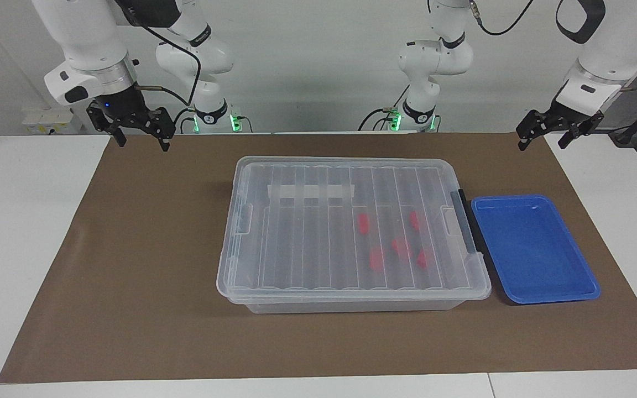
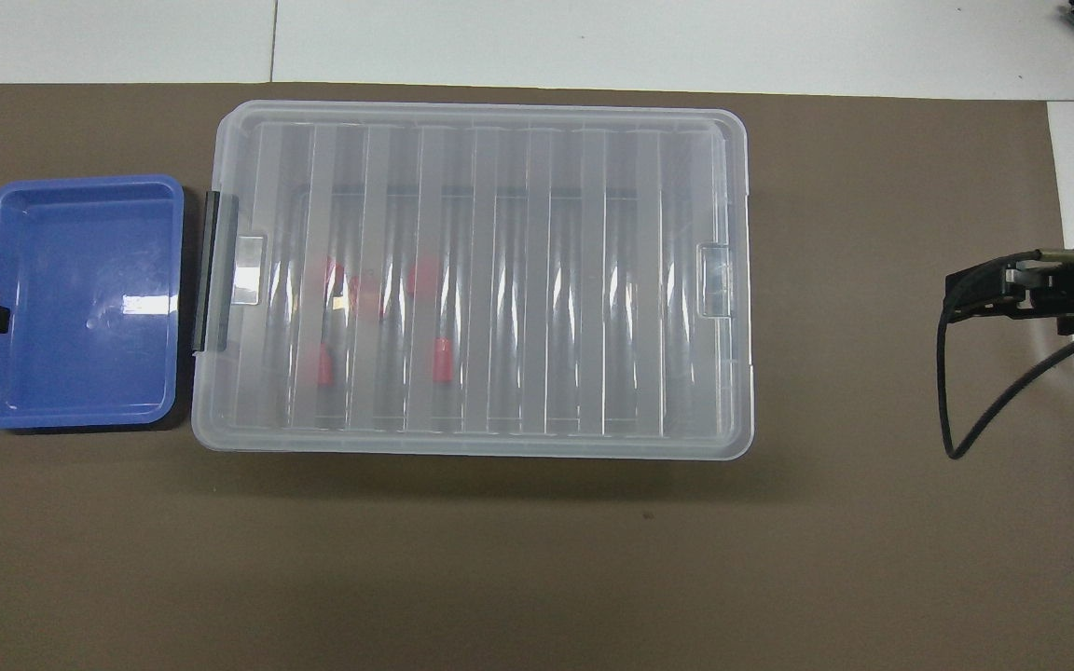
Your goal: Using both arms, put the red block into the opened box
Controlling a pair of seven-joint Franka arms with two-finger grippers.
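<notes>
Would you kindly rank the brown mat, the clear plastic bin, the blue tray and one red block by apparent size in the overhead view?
1. Brown paper table mat.
2. Clear ribbed-lid plastic storage bin, lid on.
3. Shallow blue plastic tray beside the bin.
4. Small red plastic block inside the bin, seen through the lid.

White jointed arms [image 1: 83, 38], black cables [image 1: 177, 52], black hands [image 1: 139, 135]

White counter [image 1: 31, 232], brown mat [image 1: 147, 265] covering most of its top, clear lidded box [image 1: 296, 243] resting at mat centre, shallow blue tray [image 1: 534, 249] just beside the box toward the left arm's end.
</notes>
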